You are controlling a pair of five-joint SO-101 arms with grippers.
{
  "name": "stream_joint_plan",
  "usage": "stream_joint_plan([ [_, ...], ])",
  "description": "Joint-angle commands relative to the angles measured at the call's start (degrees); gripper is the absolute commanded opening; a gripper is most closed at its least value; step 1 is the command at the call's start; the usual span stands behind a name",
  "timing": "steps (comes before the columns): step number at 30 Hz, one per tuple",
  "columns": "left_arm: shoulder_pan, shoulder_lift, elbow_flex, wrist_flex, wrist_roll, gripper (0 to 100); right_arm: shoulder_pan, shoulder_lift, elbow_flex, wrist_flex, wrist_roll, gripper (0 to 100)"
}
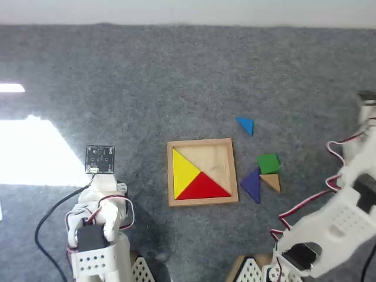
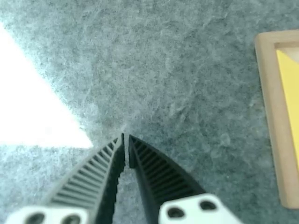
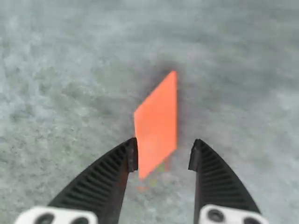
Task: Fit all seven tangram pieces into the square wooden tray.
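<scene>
Left claw (image 2: 125,137): clenched, tips together, nothing in it, over the grey felt of the worktop (image 1: 117,70) on the left-edge side of the tray.

Square wooden tray (image 1: 202,143): around mid-worktop, nearer the near edge. Yellow triangle (image 1: 184,171) and red triangle (image 1: 204,188) sit inside it, meeting along one side.

Loose pieces, right-edge side of the tray: green square (image 1: 268,163), purple triangle (image 1: 251,185) and tan triangle (image 1: 271,182) clustered just beside it. Blue triangle (image 1: 245,124) lies apart, toward the far edge.

Right claw (image 3: 164,141): released, straddling one end of the orange parallelogram (image 3: 156,116), which lies on the felt. One fingertip (image 3: 132,151) is at its edge and the other is apart from it.
</scene>
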Motion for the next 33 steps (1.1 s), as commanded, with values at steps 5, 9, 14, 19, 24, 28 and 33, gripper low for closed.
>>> stream_joint_plan([
  [5, -0.44, -1.05, -0.75, 0.18, 0.0, 1, 1.01, -5.76, -2.81, 1.98, 0.88, 20.1],
  [9, -0.44, -1.05, -0.75, 0.18, 0.0, 1, -1.45, -5.76, 1.41, 1.27, 4.31, 20.1],
  [14, -0.44, -1.05, -0.75, 0.18, 0.0, 1, -2.07, -5.05, 2.29, -2.15, 4.57, 20.2],
  [19, -0.44, -1.05, -0.75, 0.18, 0.0, 1, -2.07, 0.66, -0.97, -4.09, 7.74, 20.2],
  [24, -0.44, -1.05, -0.75, 0.18, 0.0, 1, -2.51, 7.87, -7.12, -3.03, 8.0, 20.2],
  [28, -0.44, -1.05, -0.75, 0.18, 0.0, 1, -2.51, 12.26, -9.85, -0.22, 10.02, 20.2],
  [33, -0.44, -1.05, -0.75, 0.18, 0.0, 1, -2.42, 16.31, -10.99, 0.22, 10.29, 15.3],
])
